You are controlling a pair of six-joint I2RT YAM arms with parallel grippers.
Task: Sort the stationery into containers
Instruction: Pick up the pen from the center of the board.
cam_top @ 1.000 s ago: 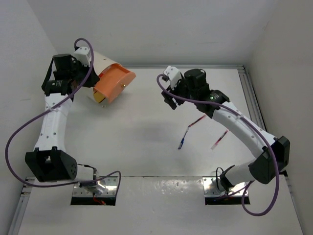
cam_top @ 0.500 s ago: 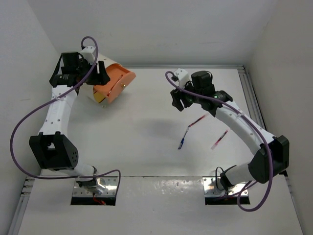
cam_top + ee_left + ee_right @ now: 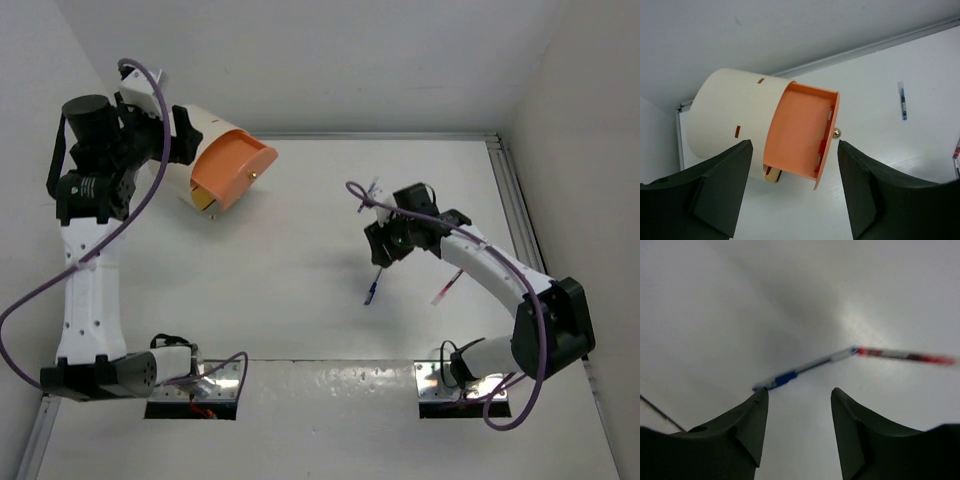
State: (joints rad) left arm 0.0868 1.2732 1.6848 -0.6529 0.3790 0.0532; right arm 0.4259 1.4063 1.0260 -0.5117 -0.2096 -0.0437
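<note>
**A:** Top external view first. Where does the container stand?

**B:** In the upper left of the frame. It stands on the table (image 3: pixel 300 200), with its cream body toward the corner and its orange drawer pulled out toward the lower right.

**A:** And the left gripper (image 3: pixel 183 138)?

**B:** It is high above the table and back from the container, only overlapping its left part in this view. In the left wrist view its fingers (image 3: pixel 715 195) stand wide apart in the bottom corners, with the container beyond and between them and nothing clamped. Thin red things lie along the orange inner wall near the rim, too small to name.

**A:** And the pens?

**B:** They are right of centre, well apart from the container. A blue pen (image 3: pixel 372 290) lies just below the right gripper (image 3: pixel 385 248). A red pen (image 3: pixel 447 287) lies further right, beside the forearm.

**A:** How does the right gripper stand?

**B:** In the right wrist view it is low over the table, its jaws partly open with a bare gap between them. It has hold of nothing. The blue pen lies just past the fingertips, slanting from lower left to upper right. Its pale end meets the tip of a second red pen (image 3: pixel 905 356), which runs toward the right edge of the frame. Neither pen touches the fingers.
</note>
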